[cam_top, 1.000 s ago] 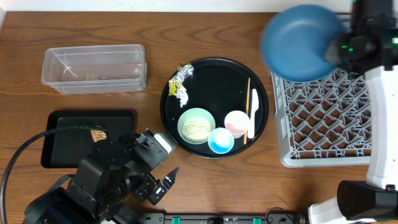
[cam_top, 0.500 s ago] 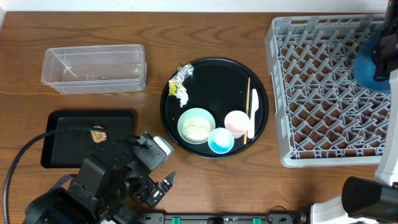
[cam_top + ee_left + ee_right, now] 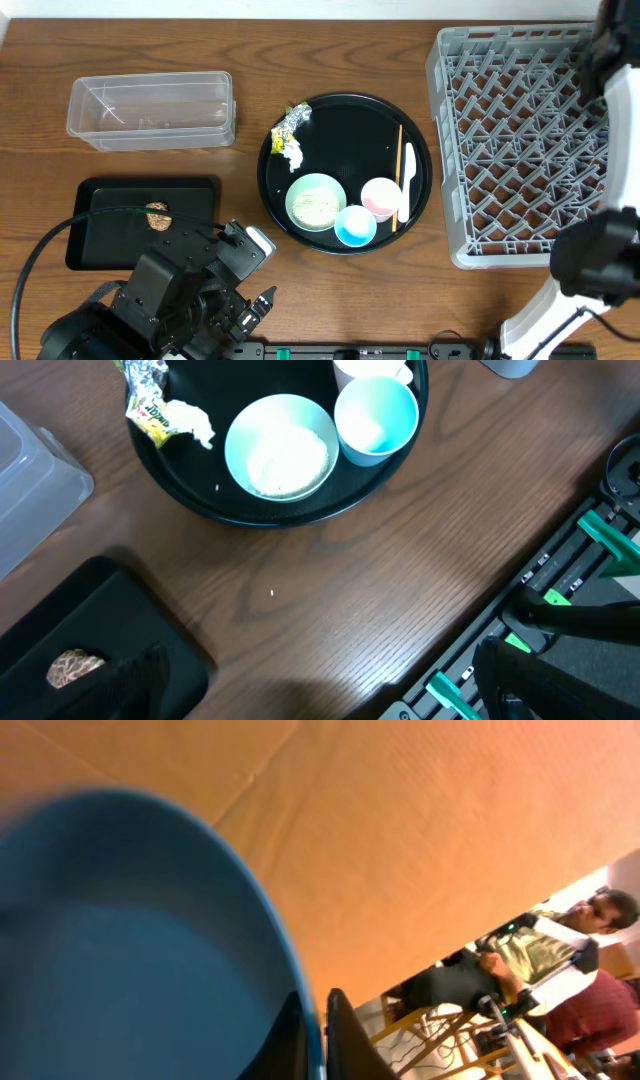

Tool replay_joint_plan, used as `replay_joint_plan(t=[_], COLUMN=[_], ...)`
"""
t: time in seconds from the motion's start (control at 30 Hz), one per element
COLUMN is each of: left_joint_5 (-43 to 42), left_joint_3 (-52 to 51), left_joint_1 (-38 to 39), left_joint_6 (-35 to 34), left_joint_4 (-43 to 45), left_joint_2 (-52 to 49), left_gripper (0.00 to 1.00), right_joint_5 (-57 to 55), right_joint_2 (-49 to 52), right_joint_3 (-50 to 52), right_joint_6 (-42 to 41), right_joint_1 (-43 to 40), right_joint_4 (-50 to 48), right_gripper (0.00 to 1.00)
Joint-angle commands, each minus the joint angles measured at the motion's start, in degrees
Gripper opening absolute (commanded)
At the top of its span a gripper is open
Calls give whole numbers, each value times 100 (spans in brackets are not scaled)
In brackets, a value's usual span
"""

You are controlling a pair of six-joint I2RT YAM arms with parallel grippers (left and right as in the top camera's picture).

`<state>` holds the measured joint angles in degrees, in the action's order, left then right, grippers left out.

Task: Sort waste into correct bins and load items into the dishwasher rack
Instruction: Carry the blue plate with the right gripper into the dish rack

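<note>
The dark blue plate [image 3: 120,940] fills the right wrist view, and my right gripper [image 3: 315,1035] is shut on its rim; the plate is out of the overhead view. The grey dishwasher rack [image 3: 520,140] stands at the right. The green bowl [image 3: 316,202] with rice grains, pink cup [image 3: 381,196], light blue cup [image 3: 355,226], white knife [image 3: 407,180], chopsticks [image 3: 400,170], foil and yellow wrapper [image 3: 291,123] and white paper [image 3: 292,152] lie on a round black tray [image 3: 345,115]. The brown lump [image 3: 157,215] lies in the shallow black tray [image 3: 110,250]. My left gripper [image 3: 320,695] is open and empty above bare table.
The clear tub [image 3: 150,110] stands at the back left with nothing in it. My left arm [image 3: 180,300] covers the front left of the table. My right arm [image 3: 615,70] stands along the right edge over the rack.
My right arm has carried the blue plate from over the rack's back left corner to the right, out of the overhead view. My left arm has drawn back slightly toward the front edge.
</note>
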<state>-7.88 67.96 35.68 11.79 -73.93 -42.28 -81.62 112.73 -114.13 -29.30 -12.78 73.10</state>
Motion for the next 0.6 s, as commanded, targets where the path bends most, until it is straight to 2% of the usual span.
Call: replay_joint_plan(t=[0.0,0.33,0.57], left_joint_5=[66,68,68], left_joint_3=[-35,-35,-35], left_joint_1=[-24,-24,-24], left_joint_6=[-35,-33,-31], left_joint_4=[-22,9,28], left_joint_2=[0,0,0], left_gripper=[98,98,98], right_joint_5=[-774,-916,-916], right_joint_2=[157,938,1233], right_joint_3=[-44,-44,-44], right_joint_6=[551,1871,1952], right_joint_1=[-44,-39,11], right_joint_4=[-302,-1475,-1523], right_gripper=[1,1,3])
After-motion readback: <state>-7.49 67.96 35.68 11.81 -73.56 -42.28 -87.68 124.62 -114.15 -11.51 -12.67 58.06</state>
